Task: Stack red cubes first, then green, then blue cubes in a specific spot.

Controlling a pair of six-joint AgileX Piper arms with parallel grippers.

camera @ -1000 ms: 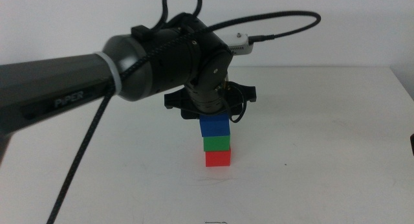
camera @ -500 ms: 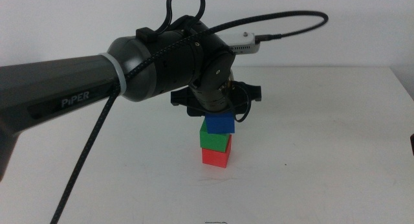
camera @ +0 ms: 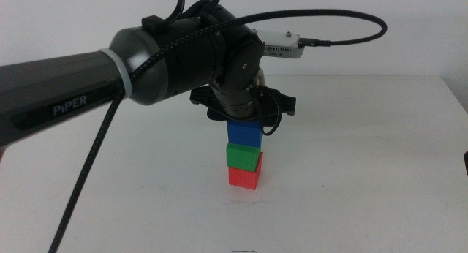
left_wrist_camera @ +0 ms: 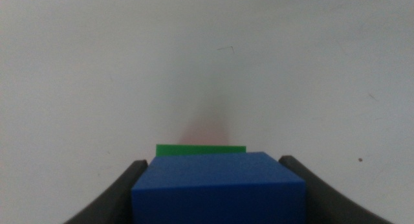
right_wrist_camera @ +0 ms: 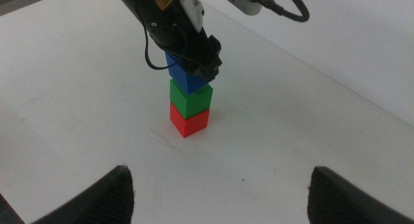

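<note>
- Three cubes form one upright stack at the centre of the middle view: the red cube (camera: 244, 178) sits on the bench (camera: 365, 172), the green cube (camera: 244, 157) rests on it, and the blue cube (camera: 243, 133) is on top.
- One arm, the left, reaches in from the left of that frame; its gripper (camera: 243, 126) comes down over the stack and is clamped on the blue cube.
- Only the left wrist view shows this grasp closely: the blue cube (left_wrist_camera: 218, 188) fills the space between the two dark jaws, both jaws against its sides, with a strip of the green cube (left_wrist_camera: 201, 149) showing just past its far edge. The red cube is hidden there.
- The right wrist view shows the stack whole from a distance, in the upper middle of the frame: red cube (right_wrist_camera: 189, 120), green cube (right_wrist_camera: 191, 98), blue cube (right_wrist_camera: 185, 75) under the left gripper (right_wrist_camera: 187, 65).
- The right gripper (right_wrist_camera: 220, 191) waits well apart from the stack, its jaws spread wide.
- Plain white covers the bench, and a pale wall stands behind it in the middle view.
- One cube of each colour, three in all; two grippers.
</note>
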